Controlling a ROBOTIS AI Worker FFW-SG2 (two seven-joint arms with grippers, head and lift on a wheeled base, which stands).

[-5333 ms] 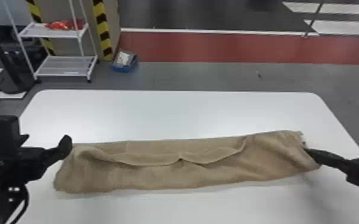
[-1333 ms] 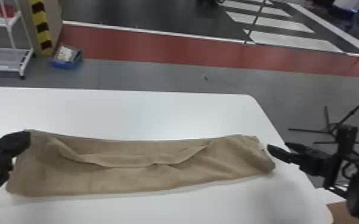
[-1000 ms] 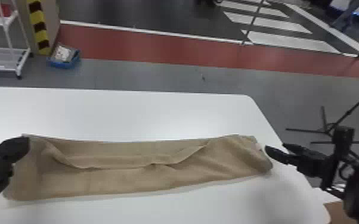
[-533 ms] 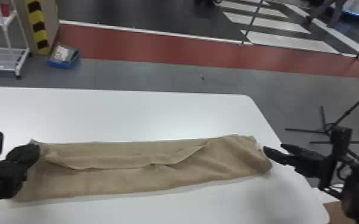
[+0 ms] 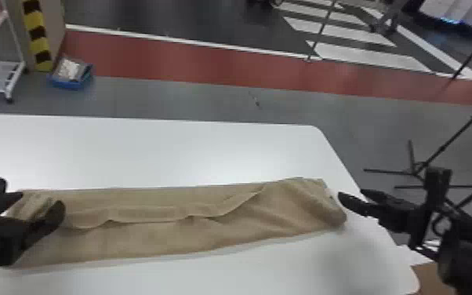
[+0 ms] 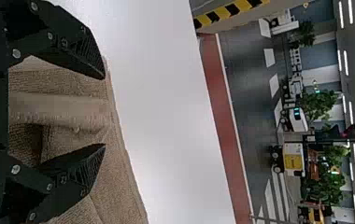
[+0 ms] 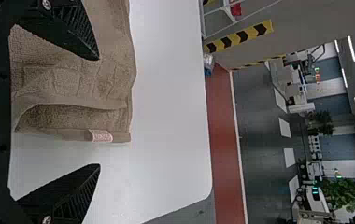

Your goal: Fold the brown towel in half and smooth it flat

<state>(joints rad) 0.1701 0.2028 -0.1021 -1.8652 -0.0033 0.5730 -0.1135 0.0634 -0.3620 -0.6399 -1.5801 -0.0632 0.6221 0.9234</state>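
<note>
With the towel (image 5: 149, 240) folded across the worktop (image 5: 160, 157), one end near the right edge, you're likely at smoothing: left claw (image 6: 104, 111) and right claw (image 7: 98, 112) gape wide, empty, so pinch the sagging flap (image 5: 145, 213) and draw it towards the far edge

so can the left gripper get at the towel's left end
Probably yes: the left gripper is open at that end of the towel, a fold between its jaws and no obstacle apparent.

Has black arms (image 5: 470, 255) and a thin dark cable (image 5: 434, 225) looped by the right one. On left end effector (image 5: 38, 202) and right end effector (image 5: 352, 195) alike, wears tapering black fingers (image 6: 87, 51), finely ridged, with silvery round screws (image 6: 16, 169) behind.
</note>
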